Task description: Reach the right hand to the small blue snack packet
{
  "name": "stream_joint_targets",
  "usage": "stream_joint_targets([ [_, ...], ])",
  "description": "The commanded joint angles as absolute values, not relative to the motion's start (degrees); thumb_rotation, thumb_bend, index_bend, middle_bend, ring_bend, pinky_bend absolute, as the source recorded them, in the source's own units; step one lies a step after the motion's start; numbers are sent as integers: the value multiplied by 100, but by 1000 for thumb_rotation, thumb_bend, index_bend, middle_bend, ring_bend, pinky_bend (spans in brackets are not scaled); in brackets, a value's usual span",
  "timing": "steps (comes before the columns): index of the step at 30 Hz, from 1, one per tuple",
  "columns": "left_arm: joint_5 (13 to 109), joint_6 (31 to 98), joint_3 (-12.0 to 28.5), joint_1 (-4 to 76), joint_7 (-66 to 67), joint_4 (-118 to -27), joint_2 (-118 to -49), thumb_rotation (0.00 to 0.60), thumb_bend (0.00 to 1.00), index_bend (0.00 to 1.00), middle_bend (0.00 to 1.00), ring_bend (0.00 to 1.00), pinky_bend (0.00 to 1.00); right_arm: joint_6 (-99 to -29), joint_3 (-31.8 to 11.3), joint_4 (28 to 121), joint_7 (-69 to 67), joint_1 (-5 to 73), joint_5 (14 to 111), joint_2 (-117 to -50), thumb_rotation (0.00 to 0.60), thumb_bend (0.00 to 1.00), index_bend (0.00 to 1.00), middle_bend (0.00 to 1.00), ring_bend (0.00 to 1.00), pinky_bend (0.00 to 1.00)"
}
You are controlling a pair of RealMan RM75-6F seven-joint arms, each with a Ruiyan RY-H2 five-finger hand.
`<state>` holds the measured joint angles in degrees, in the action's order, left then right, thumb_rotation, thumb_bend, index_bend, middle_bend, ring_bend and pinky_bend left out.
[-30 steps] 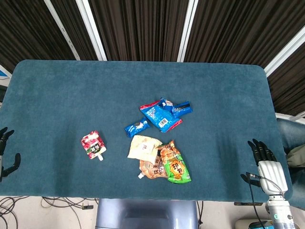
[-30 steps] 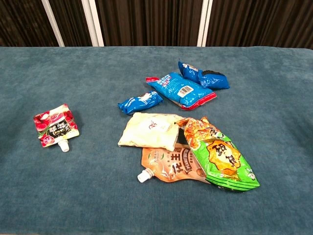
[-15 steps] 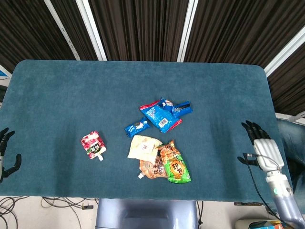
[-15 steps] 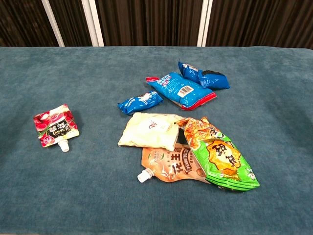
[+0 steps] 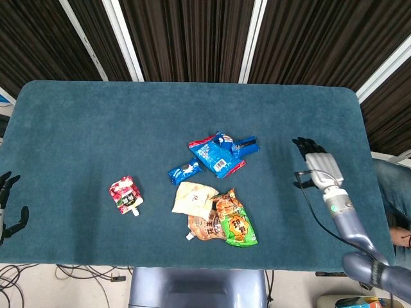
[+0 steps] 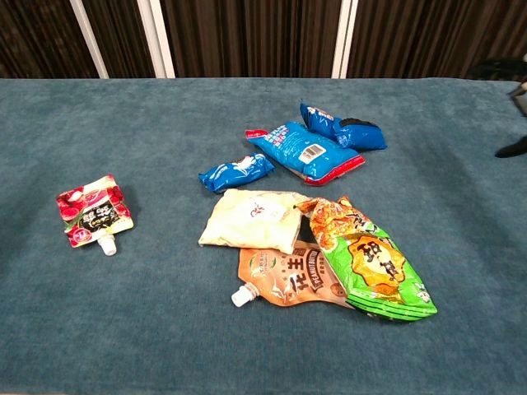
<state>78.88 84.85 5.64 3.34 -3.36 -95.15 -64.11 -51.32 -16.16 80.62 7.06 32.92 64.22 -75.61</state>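
Counter [image 5: 96, 122]: teal, carpet-like top, rounded corners.
Wall [image 5: 192, 38]: dark ribbed panels, white strips.
Floor: cables [image 5: 38, 274] beneath near edge.

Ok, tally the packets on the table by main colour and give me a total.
Blue: 4 (small blue snack packet, larger blue bag, dark-ended blue packet, another blue packet beside it)
Red/pink pouch: 1
Cream packet: 1
Orange-brown spout pouch: 1
Green-orange bag: 1
Total: 8

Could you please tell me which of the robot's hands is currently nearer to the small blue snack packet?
The right hand, open above the table to the small blue snack packet's right. The left hand sits farther away, at the table's left edge.
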Motion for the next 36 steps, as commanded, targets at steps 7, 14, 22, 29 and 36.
stream_joint_targets([
  [7, 7800, 8403, 600, 361, -409, -9492, -6389, 600, 469, 118, 43, 122, 66, -4746, -1912, 7050, 1376, 4155, 5590, -8634, 600, 108, 96, 95, 47, 166],
  [14, 7754, 8341, 610, 376, -473, -9470, -6372, 600, 469, 117, 43, 122, 66, -4597, -1896, 6479, 1463, 4483, 5414, -9130, 600, 108, 116, 112, 47, 166],
  [22, 7748, 8326, 604, 379, -475, -9499, -6357, 600, 469, 116, 43, 122, 66, -4539, -1835, 5818, 1302, 4739, 5555, -9686, 600, 116, 147, 116, 47, 166],
  [29, 7679, 8327, 621, 360, -493, -9511, -6340, 600, 469, 113, 43, 122, 66, -4441, -1778, 5134, 945, 4942, 5846, -10145, 600, 148, 175, 140, 52, 166],
  [36, 7673, 8320, 615, 356, -498, -9490, -6346, 600, 469, 112, 43, 122, 66, -4440, -1751, 4733, 644, 5041, 6079, -10397, 600, 199, 208, 154, 54, 166],
])
